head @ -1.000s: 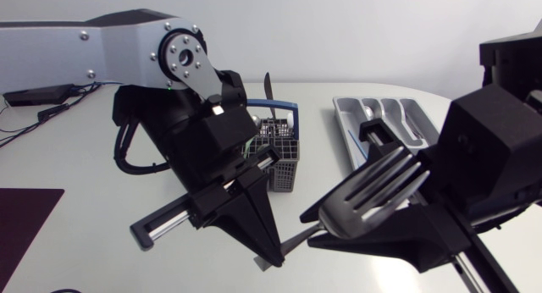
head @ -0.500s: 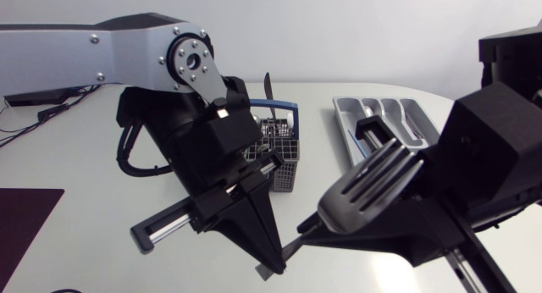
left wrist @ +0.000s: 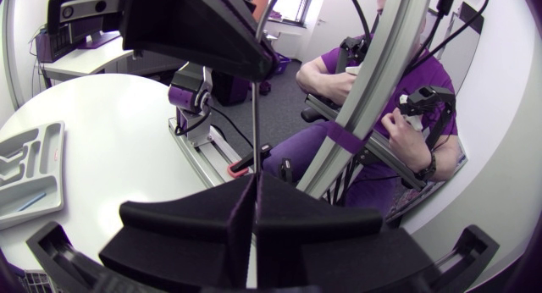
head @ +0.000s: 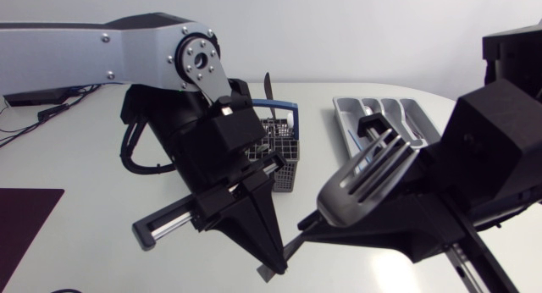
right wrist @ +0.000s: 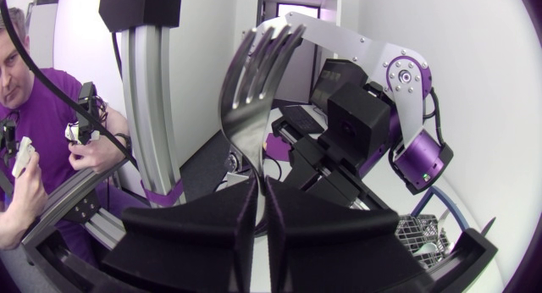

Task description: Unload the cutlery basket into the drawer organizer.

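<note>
White table across the middle of the frame, smooth and a little shiny, with a round edge at the upper right. Plain pale wall behind it, all along the top. Dark mat in the lower left corner. Black cables at the left edge, lying on the table top. Soft, even light, only faint shadows. In the left wrist view, grey floor past the table and a bright window far off.
</note>
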